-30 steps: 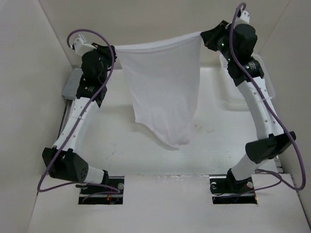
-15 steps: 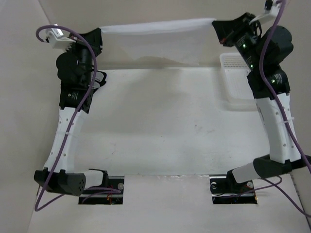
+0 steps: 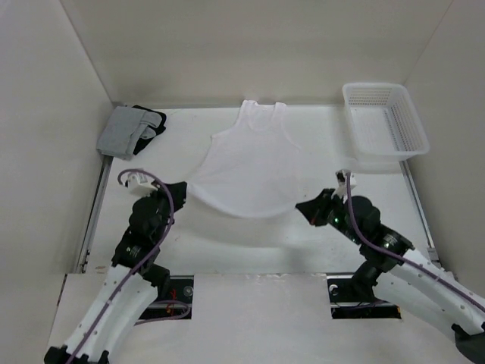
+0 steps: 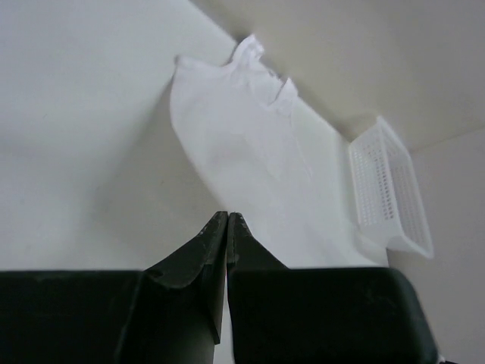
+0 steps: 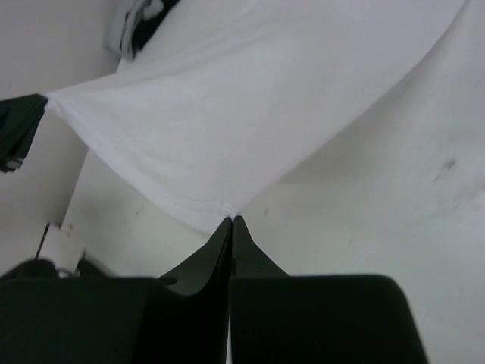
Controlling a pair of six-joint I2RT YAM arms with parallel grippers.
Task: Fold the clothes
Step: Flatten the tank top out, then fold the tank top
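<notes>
Currently the white garment [image 3: 246, 171] is lying stretched over the table [image 3: 318, 239], its strap end pointing away from both end effectors and its near hem hanging raised between them. The left end effector [image 3: 182, 191] is pinching one hem corner, fingers clamped on the cloth, and the right end effector [image 3: 301, 206] is pinching the other. A white mesh basket [image 3: 383, 125] is sitting beyond the right one, and a grey-and-black bundle [image 3: 130, 130] beyond the left.

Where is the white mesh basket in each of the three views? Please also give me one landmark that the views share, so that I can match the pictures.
Top external: the basket stands at the upper right, in the far right corner of the table.
Left wrist: the basket is at the right side, beyond the white garment.
Right wrist: not in it.
Shared landmark: the white garment, central from the top and filling the upper part of the right wrist view.
</notes>
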